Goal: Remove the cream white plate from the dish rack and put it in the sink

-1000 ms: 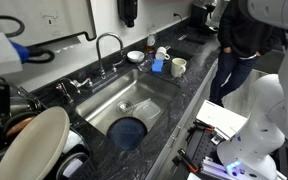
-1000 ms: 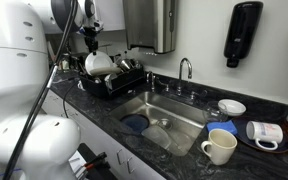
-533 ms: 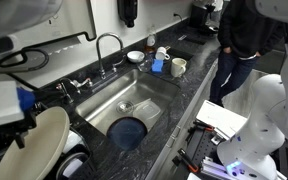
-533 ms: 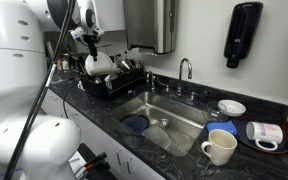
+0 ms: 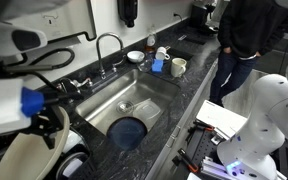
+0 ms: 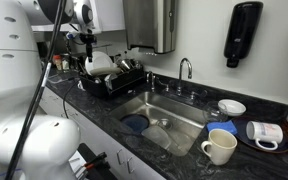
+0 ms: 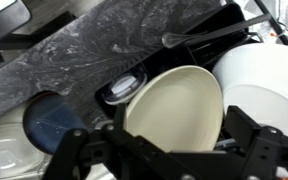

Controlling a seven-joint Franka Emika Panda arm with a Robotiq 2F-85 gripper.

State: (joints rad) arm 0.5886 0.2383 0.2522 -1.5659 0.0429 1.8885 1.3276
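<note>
The cream white plate stands on edge in the black dish rack. It also shows in both exterior views. My gripper is open just above the plate's rim, with one finger on each side of it and not closed on it. The gripper also shows in both exterior views. The steel sink lies beside the rack, with a blue plate on its bottom.
A large white dish stands next to the cream plate. A blue bowl and a clear container sit nearby. The faucet, mugs and a person are further off.
My gripper has come down over the dish rack and now straddles the cream plate's rim. The plate has not moved.
</note>
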